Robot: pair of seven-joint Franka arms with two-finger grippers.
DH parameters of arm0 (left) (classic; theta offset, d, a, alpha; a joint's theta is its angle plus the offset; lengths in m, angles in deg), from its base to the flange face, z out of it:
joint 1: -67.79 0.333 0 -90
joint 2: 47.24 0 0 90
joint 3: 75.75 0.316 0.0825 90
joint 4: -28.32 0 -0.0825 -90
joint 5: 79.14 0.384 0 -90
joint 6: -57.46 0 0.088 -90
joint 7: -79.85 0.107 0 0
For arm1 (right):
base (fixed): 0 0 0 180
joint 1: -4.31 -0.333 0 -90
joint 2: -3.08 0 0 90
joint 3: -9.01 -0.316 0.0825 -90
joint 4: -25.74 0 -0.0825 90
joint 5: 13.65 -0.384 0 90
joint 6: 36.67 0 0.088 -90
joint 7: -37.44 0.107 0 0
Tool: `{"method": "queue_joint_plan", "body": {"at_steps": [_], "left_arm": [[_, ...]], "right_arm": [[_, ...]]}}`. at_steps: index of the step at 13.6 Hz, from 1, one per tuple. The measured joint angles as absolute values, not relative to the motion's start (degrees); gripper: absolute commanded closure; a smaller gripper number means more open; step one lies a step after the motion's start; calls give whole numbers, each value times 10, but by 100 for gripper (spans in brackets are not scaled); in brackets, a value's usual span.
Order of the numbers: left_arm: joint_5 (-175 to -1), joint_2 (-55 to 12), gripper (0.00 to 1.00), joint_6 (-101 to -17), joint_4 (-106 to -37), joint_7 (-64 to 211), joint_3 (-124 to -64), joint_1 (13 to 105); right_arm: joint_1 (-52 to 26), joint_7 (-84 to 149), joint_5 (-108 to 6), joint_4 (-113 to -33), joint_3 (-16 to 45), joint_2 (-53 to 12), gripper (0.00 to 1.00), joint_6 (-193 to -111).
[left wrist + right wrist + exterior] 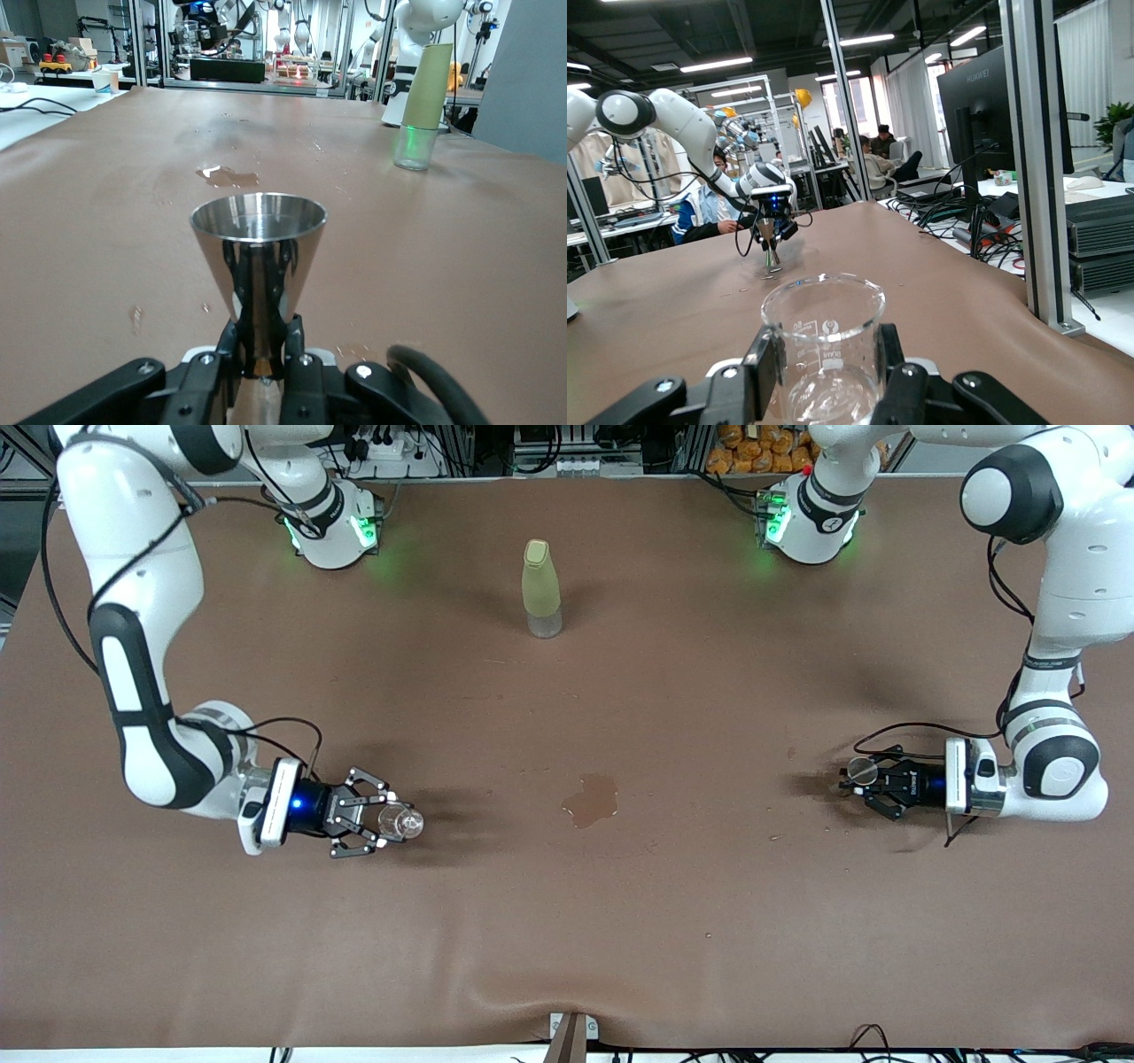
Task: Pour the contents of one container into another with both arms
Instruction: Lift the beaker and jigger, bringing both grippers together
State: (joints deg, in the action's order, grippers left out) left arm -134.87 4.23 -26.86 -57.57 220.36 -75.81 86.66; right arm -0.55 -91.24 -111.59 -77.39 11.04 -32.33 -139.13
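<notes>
Front view, lower part of the frame, toward the right arm's end: the right gripper [387,822] is held high and level over the brown table cover [567,921]. Its black fingers are clamped on the clear cup [401,821]. Right wrist view confirms it: the clear cup [824,341] is short, round and see-through, with faint printed marks on its wall, and a finger pad presses each side of it in the right gripper [824,376].

Mid-frame, a small wet puddle [591,799] shines on the matte cover, lying on the open table between the two grippers.

Toward the left arm's end, at about the same height in the frame, the left gripper [864,778] sits low, closed on the stemmed cup [861,769]. Left wrist view shows the stemmed cup [258,257] upright, a glossy cone that mirrors its surroundings and narrows to a thin stem. The left gripper [262,359] pinches that stem tight. The puddle [226,175] glints on the cover farther up that frame.

Upper middle of the front view, a tall yellow-green bottle [542,589] with a frosted body stands upright and alone, well apart from both grippers.
</notes>
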Motion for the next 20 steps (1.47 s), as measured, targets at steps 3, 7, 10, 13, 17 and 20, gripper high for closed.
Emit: {"method": "queue_joint_plan", "body": {"at_steps": [3,7,10,13,17,20], "left_arm": [[-1372,4,100,-267,-569,2168,-774,841],[-1444,-18,100,-321,-569,2123,-811,791],[-1507,-16,100,-389,-574,2123,-816,730],[-1571,-14,100,-452,-575,2123,-817,678],[-1658,8,100,-522,-574,2123,-817,592],[-1760,48,100,-585,-556,2125,-819,505]], "right_arm": [[-38,-912,-1150,-836,110,-275,93,-1429],[-46,-912,-1153,-889,110,-244,93,-1432],[-47,-912,-1154,-916,110,-215,93,-1432],[-48,-912,-1154,-949,110,-190,94,-1432],[-52,-875,-1157,-970,108,-170,93,-1431],[-66,-846,-1157,-974,108,-145,94,-1436]]}}
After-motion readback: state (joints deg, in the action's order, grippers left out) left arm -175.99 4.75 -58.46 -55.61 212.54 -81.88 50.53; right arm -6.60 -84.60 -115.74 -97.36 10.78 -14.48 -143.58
